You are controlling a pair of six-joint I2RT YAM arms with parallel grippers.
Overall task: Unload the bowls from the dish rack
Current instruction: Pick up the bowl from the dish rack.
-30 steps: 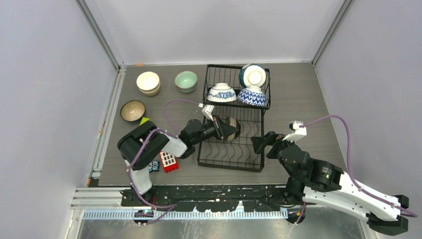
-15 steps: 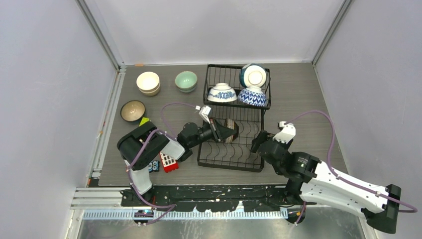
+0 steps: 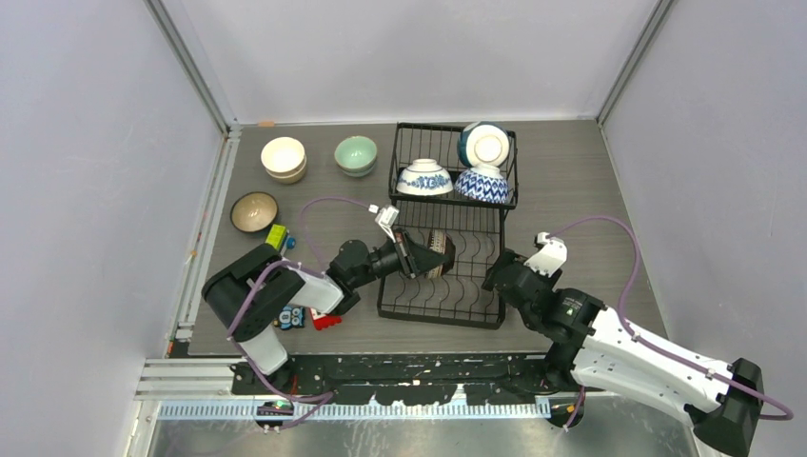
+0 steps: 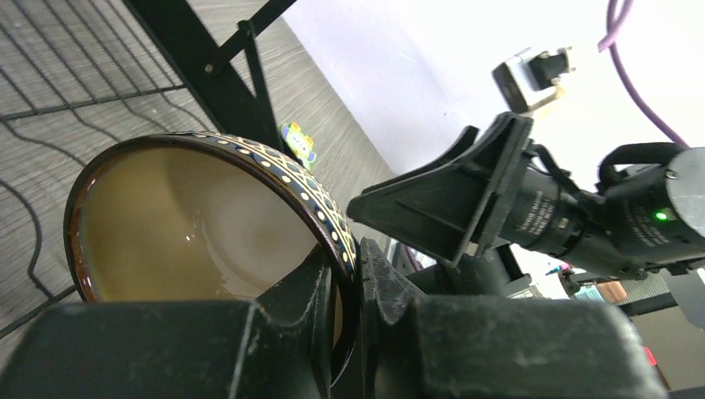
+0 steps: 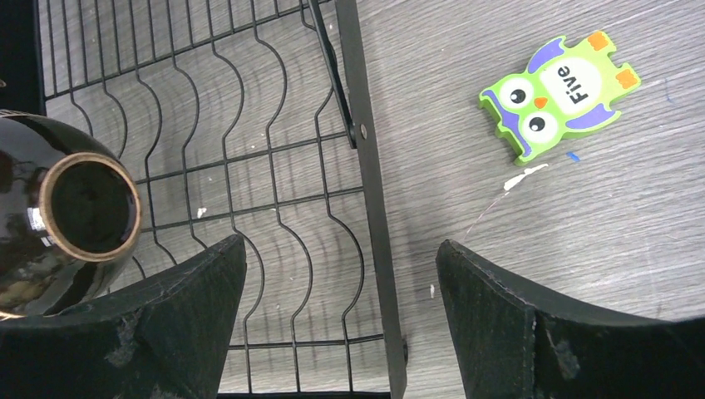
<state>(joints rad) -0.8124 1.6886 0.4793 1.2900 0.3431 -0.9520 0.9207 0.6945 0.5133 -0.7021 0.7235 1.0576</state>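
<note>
Bowls: eight, if the cream stack (image 3: 284, 156) is two nested as it looks. The others are one pale green bowl (image 3: 356, 153), one brown bowl (image 3: 254, 211), one blue-and-white bowl (image 3: 423, 178), one blue zigzag bowl (image 3: 482, 185), one teal bowl (image 3: 485, 145) and one dark patterned bowl (image 3: 440, 251). Dish rack (image 3: 440, 307): one, two tiers. Small toy pieces: four seen, namely yellow-green block (image 3: 276, 236), blue block (image 3: 289, 319), red block (image 3: 324, 322) and green owl tile (image 5: 558, 91). Arms: two, one gripper each, left gripper (image 4: 349, 278) and right gripper (image 5: 337, 253).

Pale lilac walls (image 3: 95, 143) with aluminium corner posts (image 3: 190, 67) enclose a grey wood-grain table (image 3: 571, 162) under even light.
</note>
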